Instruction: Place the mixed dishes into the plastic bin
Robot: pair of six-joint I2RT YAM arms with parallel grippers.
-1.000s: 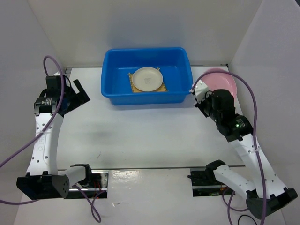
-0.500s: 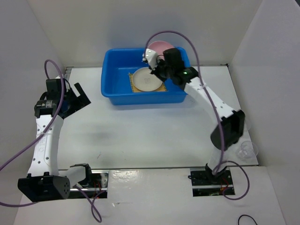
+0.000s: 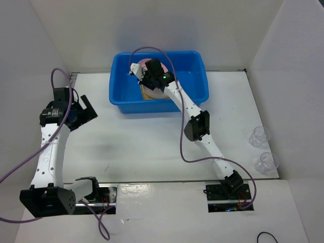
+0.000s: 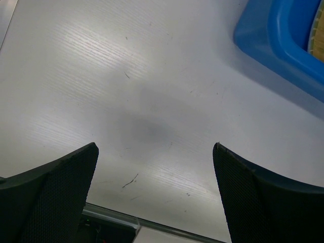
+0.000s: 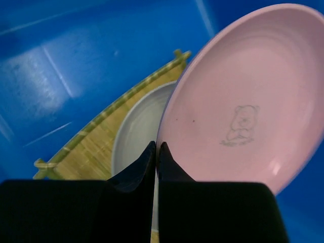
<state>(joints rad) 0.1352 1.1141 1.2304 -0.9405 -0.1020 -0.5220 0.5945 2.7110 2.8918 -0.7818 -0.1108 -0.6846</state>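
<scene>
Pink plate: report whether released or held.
Held: right claw grips the pink plate at its rim, over the cream plate in the bin.

A white table (image 3: 152, 147) fills the middle of the overhead view. Close up, its matte surface shows fine ribbing and a few small dark scuffs (image 4: 129, 180). White panels close it in: a back wall (image 3: 152, 25) across the top, a side wall (image 3: 20, 61) at the left, and another (image 3: 298, 61) at the right. A metal rail (image 4: 114, 221) edges the table's near side. The light is even, with a soft grey shadow (image 3: 109, 148) left of centre.
</scene>
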